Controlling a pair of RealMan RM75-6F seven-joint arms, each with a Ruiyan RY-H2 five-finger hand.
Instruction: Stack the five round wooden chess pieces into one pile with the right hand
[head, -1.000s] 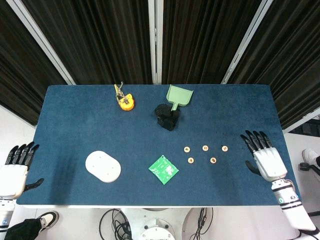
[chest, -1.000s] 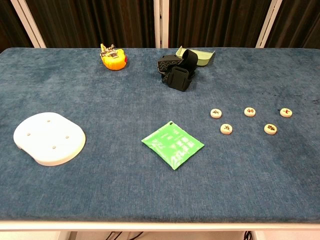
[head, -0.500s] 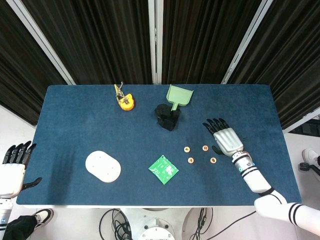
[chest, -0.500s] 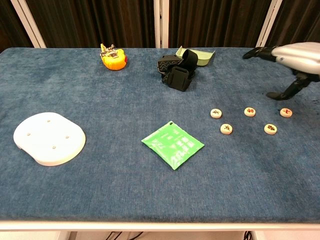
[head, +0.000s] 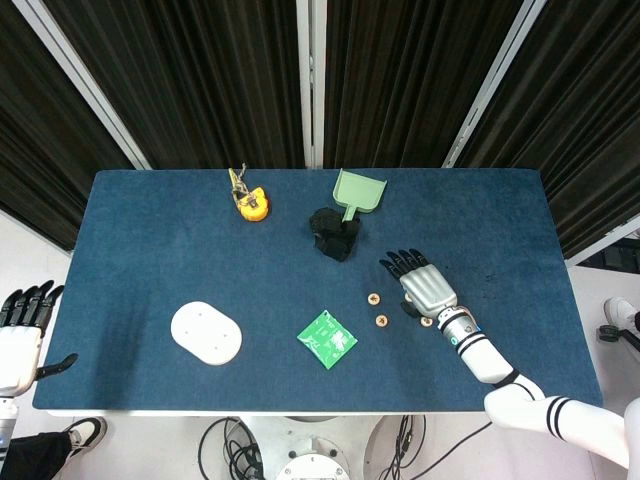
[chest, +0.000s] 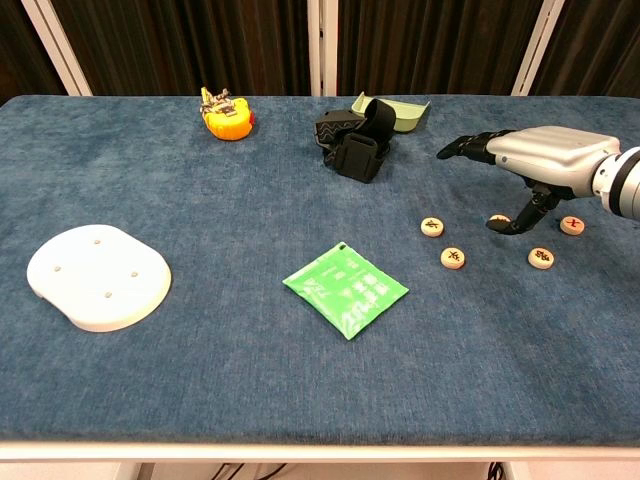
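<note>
Right hand (chest: 545, 160): hovering flat, fingers spread, empty, hiding two pieces in head view.
Pieces (chest: 453, 258): round, wooden, lying near green packet (chest: 345, 290).

The right hand (head: 425, 288) has a smooth silver-grey back shaped like a rounded shell, with slim black fingers (head: 398, 262) and a black thumb (chest: 528, 214). Behind the hand sits a grey wrist with a small blue-green mark, then a glossy white forearm (head: 487, 355) that widens toward the elbow, where black bands ring the white casing. The left hand (head: 20, 338), beside the table's near left corner, matches it: pale shell, black fingers and black thumb.
</note>
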